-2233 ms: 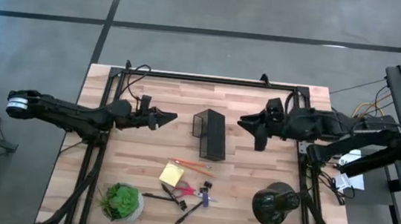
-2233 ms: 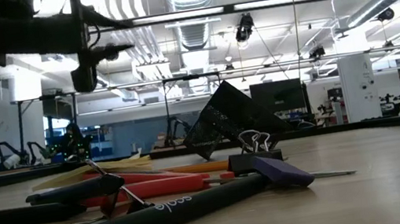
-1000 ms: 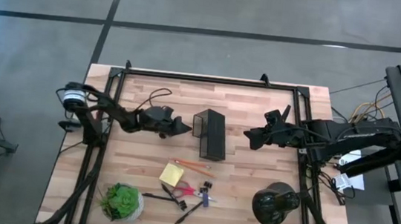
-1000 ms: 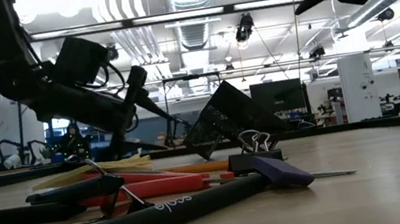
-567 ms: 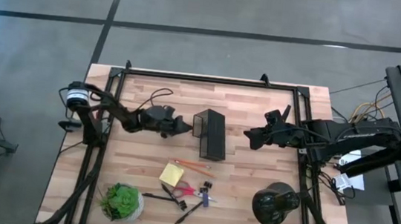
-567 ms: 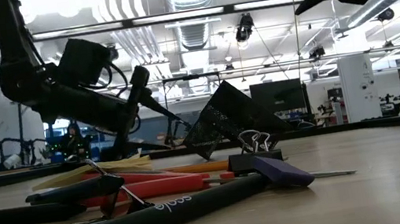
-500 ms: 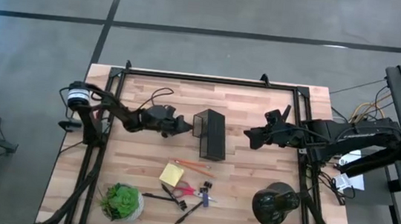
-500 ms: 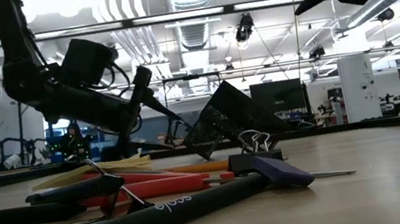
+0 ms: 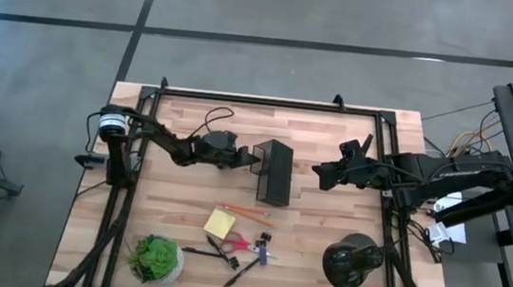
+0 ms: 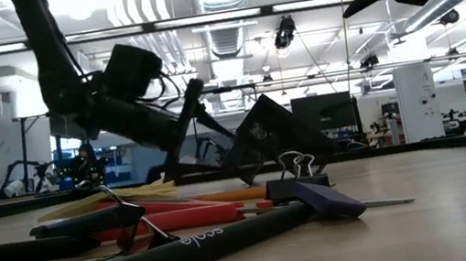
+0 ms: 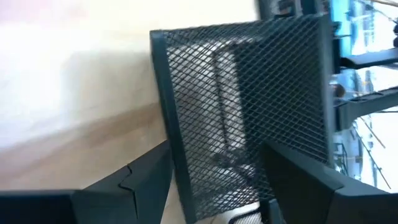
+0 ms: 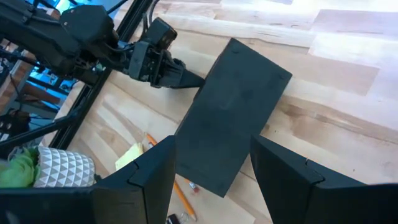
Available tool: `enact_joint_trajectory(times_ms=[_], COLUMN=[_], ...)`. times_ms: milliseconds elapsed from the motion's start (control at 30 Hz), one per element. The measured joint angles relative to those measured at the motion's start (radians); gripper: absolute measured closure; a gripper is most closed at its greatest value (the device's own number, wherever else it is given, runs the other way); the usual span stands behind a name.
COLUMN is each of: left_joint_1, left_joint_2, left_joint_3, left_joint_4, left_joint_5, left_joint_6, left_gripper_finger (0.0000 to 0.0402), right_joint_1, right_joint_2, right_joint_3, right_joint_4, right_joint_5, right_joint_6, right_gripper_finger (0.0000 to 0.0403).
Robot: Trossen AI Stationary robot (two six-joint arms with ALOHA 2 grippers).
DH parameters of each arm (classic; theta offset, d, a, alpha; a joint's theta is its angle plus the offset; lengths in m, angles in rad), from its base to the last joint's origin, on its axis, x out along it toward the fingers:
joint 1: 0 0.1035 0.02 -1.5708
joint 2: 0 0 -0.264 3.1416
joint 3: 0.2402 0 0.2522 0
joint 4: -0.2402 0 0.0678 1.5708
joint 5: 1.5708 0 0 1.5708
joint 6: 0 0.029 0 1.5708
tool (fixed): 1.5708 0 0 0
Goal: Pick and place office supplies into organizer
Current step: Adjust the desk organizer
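The black mesh organizer (image 9: 272, 174) lies on its side mid-table, its open end toward the left arm. My left gripper (image 9: 251, 160) is open at that end. In the left wrist view one finger (image 11: 134, 183) stands outside the organizer's rim (image 11: 169, 118) and the other (image 11: 292, 180) in front of the opening. My right gripper (image 9: 316, 177) hovers open, high above the table to the organizer's right. Nearer the table's front lie the yellow sticky pad (image 9: 219, 223), orange pencil (image 9: 245, 210), red-handled scissors (image 9: 238, 245), black pens (image 9: 241, 274), clips (image 9: 264, 237) and purple piece (image 9: 265, 253). My left gripper (image 11: 215, 148) has its open fingers on either side of the organizer's wall at the open end, coming level from the table's left. I cannot tell whether either finger touches the mesh. The organizer rests on the table.
A green potted plant (image 9: 156, 257) stands at the near left corner and a round black domed object (image 9: 351, 261) at the near right. Black frame rails run along the table's left, right and far edges. Bare wood lies between the organizer and the supplies.
My left gripper has moved toward the table's right and now reaches the organizer's open end, where earlier it stopped short of it. My right gripper has come lower.
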Motion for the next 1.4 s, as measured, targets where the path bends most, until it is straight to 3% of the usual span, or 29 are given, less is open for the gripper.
enact_joint_trajectory(times_ms=[267, 733, 1067, 1267, 1400], left_joint_1=[0.015, 0.026, 0.026, 0.026, 0.025], left_joint_2=[0.004, 0.082, 0.083, 0.101, 0.106], left_joint_3=[0.058, 0.143, 0.286, 0.373, 0.391], left_joint_4=[0.001, -0.064, -0.028, -0.2, -0.213], left_joint_5=[0.009, 0.145, 0.164, 0.209, 0.233], left_joint_6=[0.069, 0.103, 0.168, 0.238, 0.261], left_gripper_finger=[0.0171, 0.0171, 0.0171, 0.0171, 0.0171], right_joint_1=[0.0, 0.0, 0.001, 0.001, 0.001], right_joint_2=[0.0, 0.0, 0.0, 0.0, 0.0], right_joint_3=[0.0, 0.0, 0.0, 0.0, 0.0], right_joint_4=[0.0, -0.001, -0.008, -0.009, -0.009], right_joint_5=[0.001, 0.015, 0.018, 0.019, 0.02], right_joint_6=[-0.003, -0.001, 0.017, 0.019, 0.021], right_gripper_finger=[0.0207, 0.0207, 0.0207, 0.0207, 0.0207])
